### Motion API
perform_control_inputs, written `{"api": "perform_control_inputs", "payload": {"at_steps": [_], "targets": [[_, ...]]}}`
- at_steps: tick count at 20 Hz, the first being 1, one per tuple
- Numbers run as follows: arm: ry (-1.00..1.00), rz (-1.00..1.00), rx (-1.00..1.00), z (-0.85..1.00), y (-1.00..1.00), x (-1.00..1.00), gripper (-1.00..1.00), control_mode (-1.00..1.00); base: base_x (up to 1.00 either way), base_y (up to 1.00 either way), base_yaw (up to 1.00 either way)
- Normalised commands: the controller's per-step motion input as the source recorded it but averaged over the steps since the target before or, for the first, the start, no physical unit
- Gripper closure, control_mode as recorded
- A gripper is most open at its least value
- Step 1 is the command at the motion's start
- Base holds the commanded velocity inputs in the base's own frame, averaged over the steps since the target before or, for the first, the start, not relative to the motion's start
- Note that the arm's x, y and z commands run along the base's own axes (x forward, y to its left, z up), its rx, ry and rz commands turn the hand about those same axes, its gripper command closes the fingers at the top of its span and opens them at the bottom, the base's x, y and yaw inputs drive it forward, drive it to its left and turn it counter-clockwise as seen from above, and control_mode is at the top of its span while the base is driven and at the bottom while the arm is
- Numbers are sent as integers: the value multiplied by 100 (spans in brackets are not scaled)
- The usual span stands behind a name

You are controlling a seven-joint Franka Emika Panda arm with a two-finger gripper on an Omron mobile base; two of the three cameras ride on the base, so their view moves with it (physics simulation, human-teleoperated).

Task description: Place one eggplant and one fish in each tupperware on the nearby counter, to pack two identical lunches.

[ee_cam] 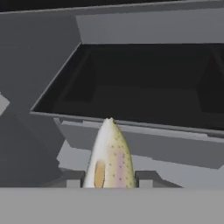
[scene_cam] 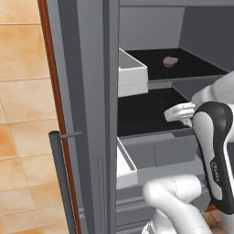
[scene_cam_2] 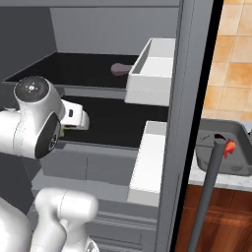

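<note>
Fish [ee_cam: 110,155] sits pinched between the two dark tips of the gripper [ee_cam: 109,178], its pointed end sticking forward toward a dark fridge shelf [ee_cam: 144,87]. The jaws are closed on it, one tip on each flank. The job now, as I judge it, is to carry it out of the fridge to a tupperware [scene_cam_2: 224,152] on the counter.

To do that well, draw the hand straight back along its own line so the fish clears the grey shelf lip [ee_cam: 144,131] just below it, and keep the wrist level. The fish is tapered and looks smooth, so a twist or a bump could let it slide out nose-first. Hold the squeeze steady across the thick middle.

The fish is pale and silvery with small speckles, a faint pink stripe and a yellowish fin, and narrows to a point. The shelves are flat matte black with plain grey edges. A white bin [scene_cam: 131,73] hangs on the open door [scene_cam: 87,114], boxy and hard-edged. An eggplant [scene_cam: 169,61] lies on the upper shelf, a small rounded dull-purple lump, well apart from the hand. The tupperware is deep, dark grey and round-cornered, with something red-orange [scene_cam_2: 229,146] inside it, probably the other fish.
</note>
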Motion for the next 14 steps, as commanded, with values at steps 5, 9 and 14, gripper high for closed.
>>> {"api": "perform_control_inputs", "payload": {"at_steps": [5,9,14], "targets": [[0,2,-6,-6,13,-39,100,100,-60,9,0],[0,0,0,0,0,0,100,100,-100,-10,-2],[0,0,0,0,0,0,100,100,-89,-81,-5]]}}
